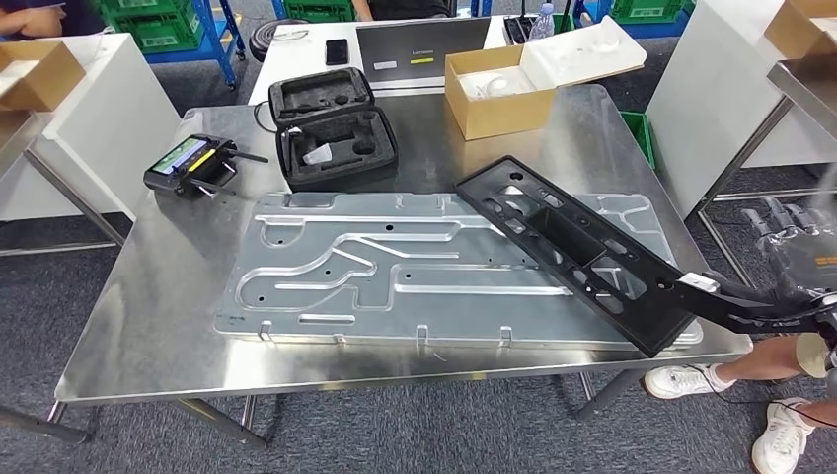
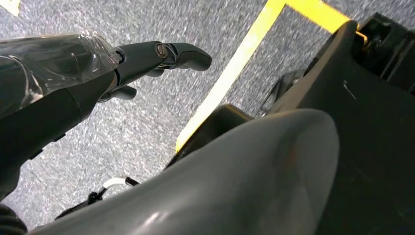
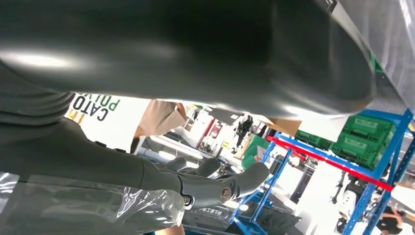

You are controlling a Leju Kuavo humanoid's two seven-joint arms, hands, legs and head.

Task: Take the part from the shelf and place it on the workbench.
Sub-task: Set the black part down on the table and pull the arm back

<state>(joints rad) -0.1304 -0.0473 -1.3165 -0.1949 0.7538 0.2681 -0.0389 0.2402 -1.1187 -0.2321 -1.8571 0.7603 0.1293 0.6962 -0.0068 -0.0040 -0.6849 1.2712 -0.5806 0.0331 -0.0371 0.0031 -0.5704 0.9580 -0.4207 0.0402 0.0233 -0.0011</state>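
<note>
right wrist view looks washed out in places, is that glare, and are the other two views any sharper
Right wrist view: background beyond the right hand is overexposed white, and the near black part is a soft blur with a glare streak. Left wrist view: the floor looks streaked; the left hand is fairly sharp. Head view: sharp, with soft reflections on the steel workbench.

Dark grey plastic-wrapped left hand [image 2: 98, 73]

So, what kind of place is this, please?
Probably a factory or workshop: a steel workbench carries a stamped metal plate, there is a black part by it, and green crates sit on blue racking.
</note>
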